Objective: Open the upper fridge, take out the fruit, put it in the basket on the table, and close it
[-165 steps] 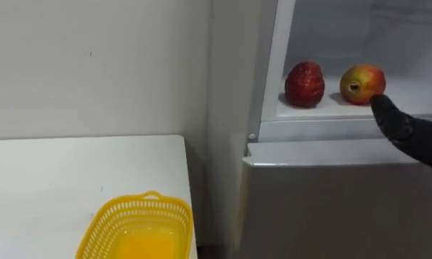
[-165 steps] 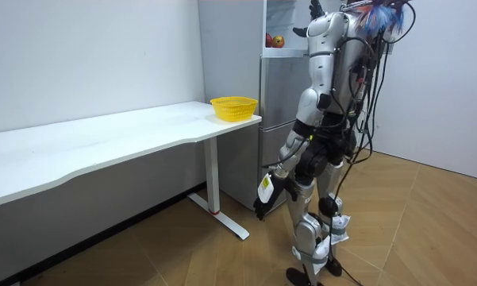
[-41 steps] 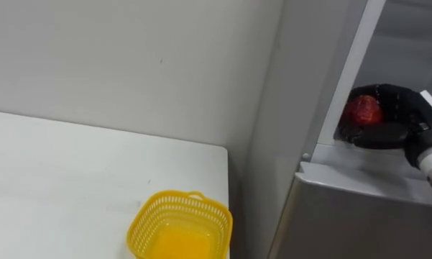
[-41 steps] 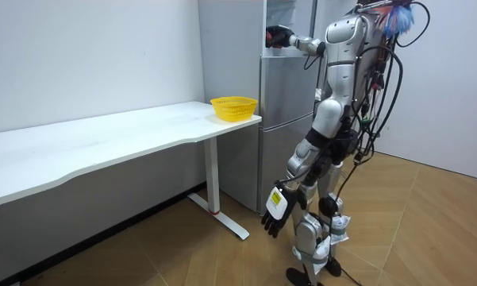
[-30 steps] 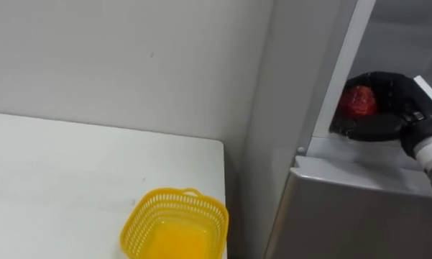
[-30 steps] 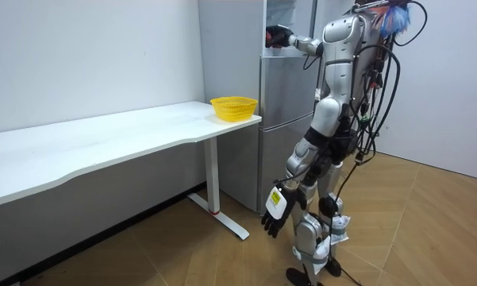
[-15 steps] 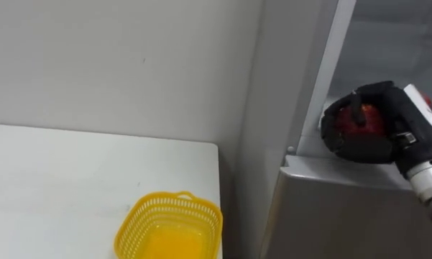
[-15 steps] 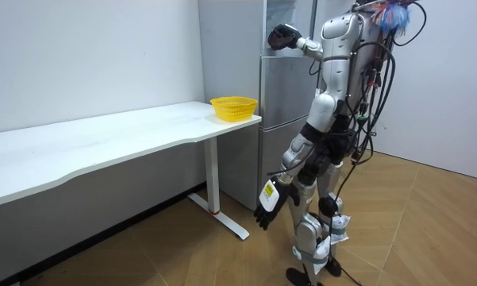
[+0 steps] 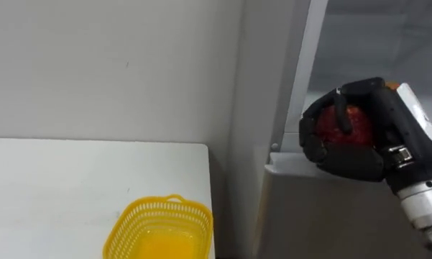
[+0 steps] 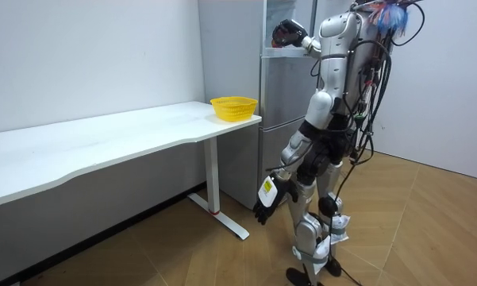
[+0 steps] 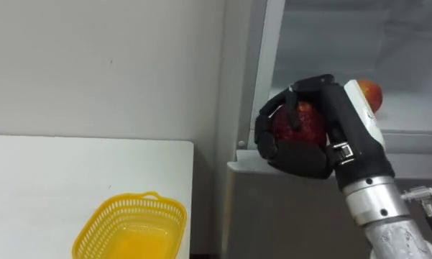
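Fridge (image 11: 287, 212) front, right hand (image 11: 310, 155) gripping red apple (image 11: 306, 124)

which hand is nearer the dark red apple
Right. The right hand is curled round the dark red apple; the left hand hangs low by the robot's thigh, well below it.

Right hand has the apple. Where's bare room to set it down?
Yellow basket is empty; white table left of it is bare. Crowded: fridge shelf, second apple right behind the right hand.
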`<state>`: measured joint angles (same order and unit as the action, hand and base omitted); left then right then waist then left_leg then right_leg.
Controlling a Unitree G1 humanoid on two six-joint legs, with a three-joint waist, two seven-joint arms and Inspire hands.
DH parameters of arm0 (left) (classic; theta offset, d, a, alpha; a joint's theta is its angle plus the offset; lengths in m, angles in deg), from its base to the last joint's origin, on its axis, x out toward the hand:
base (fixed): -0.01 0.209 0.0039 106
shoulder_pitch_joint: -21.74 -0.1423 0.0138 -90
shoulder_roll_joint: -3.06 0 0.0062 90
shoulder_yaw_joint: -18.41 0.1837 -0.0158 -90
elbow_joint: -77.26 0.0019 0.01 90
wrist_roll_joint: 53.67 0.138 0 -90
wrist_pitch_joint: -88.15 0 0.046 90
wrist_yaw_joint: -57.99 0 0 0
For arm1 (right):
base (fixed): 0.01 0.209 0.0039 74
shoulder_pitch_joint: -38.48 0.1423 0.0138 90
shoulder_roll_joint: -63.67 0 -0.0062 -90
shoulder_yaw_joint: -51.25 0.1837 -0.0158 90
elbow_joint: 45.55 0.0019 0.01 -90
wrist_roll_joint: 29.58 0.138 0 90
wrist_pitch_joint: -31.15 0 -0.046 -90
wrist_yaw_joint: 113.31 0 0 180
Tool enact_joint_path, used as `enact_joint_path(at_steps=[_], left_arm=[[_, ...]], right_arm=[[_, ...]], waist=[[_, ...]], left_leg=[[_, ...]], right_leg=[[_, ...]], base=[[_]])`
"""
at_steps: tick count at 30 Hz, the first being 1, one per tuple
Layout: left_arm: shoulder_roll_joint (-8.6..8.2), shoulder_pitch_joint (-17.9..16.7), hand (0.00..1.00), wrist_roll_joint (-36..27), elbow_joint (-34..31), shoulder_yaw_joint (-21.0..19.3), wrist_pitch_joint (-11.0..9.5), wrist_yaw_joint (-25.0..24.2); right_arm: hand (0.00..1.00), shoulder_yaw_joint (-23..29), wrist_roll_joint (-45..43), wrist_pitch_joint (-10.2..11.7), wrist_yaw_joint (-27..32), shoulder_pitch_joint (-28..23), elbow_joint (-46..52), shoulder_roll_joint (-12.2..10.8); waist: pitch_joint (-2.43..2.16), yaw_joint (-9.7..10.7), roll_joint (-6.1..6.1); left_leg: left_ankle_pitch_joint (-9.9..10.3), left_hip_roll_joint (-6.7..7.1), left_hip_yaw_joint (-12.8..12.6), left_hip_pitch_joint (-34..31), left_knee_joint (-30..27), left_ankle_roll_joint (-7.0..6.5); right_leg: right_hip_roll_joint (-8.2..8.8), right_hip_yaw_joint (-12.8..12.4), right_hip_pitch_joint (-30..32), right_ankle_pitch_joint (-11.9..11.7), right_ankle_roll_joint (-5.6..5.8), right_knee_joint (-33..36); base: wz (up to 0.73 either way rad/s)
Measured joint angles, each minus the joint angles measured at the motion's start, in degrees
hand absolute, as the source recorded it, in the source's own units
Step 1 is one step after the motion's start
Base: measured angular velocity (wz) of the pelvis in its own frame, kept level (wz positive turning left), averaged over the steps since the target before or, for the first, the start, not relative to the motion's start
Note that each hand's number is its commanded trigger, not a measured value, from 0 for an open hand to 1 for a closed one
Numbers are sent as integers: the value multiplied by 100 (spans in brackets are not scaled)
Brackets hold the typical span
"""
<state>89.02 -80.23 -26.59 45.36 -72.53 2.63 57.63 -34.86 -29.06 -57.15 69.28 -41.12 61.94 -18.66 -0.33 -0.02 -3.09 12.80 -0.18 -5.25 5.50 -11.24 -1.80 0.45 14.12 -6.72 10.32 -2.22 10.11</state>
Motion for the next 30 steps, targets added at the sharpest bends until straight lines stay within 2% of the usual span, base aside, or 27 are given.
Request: enact_joint_path(at_steps=[5, 6, 9, 13, 17, 21, 25, 27, 30], left_arm=[[0, -45, 0, -5, 5, 1, -85, -2], [0, -46, 0, -9, 5, 14, -105, -1], [-1, -45, 0, -4, 5, 18, -200, 1], [0, -7, 0, -3, 6, 20, -261, -22], [4, -1, 0, -45, 6, 130, -328, -39], [10, 56, 0, -52, 6, 227, -366, -126], [63, 168, 0, -55, 65, 343, -396, -143], [74, 292, 0, -51, 210, 406, -477, -153], [122, 303, 0, -50, 222, 450, -483, -204]], right_arm=[[100, 210, -28, 21, 202, -328, 385, -21], [100, 206, -80, 79, 270, -377, 473, -33], [100, 196, -492, 219, 309, -445, 731, -203], [100, 159, -1157, 295, 247, -479, 1142, -254], [100, -79, -1404, 459, 149, -465, 1323, -321], [100, -329, -1464, 459, 54, -464, 1451, -316], [100, -725, -1867, 462, 15, -297, 1476, -314], [100, -903, -1970, 489, -86, -154, 1486, -299], [100, -1104, -2250, 493, -162, 107, 1590, -299]], waist=[[3, 72, -8], [2, 100, -13], [-2, 101, -13], [-19, 90, -24], [-32, 36, -33], [-13, -62, -78], [27, -175, -129], [29, -251, -157], [22, -355, -199]], left_leg=[[-1, -6, -8, -3, -5, 2], [-2, -5, -30, -3, -9, 1], [-1, -9, -112, -20, -13, -1], [-5, -3, -136, -81, -15, -10], [-5, -12, -156, -67, -41, -7], [-4, -17, -138, -67, -23, -6], [-1, -18, -84, -103, -5, -4], [-2, -11, -67, -125, -10, -4], [-2, -4, -62, -173, -35, -5]], right_leg=[[0, -29, 42, 3, -3, 43], [0, -47, 43, 4, -3, 41], [-16, -188, 100, 5, -5, 41], [-32, -273, 176, -5, 3, 54], [-46, -283, 174, -8, -1, 58], [-42, -239, 183, -9, -2, 61], [-28, -151, 187, -11, -7, 54], [-20, -136, 189, -9, -9, 43], [-18, -125, 203, -10, -6, -4]], base=[[-3], [-10], [-17], [-7], [0], [2], [5], [5], [1]])
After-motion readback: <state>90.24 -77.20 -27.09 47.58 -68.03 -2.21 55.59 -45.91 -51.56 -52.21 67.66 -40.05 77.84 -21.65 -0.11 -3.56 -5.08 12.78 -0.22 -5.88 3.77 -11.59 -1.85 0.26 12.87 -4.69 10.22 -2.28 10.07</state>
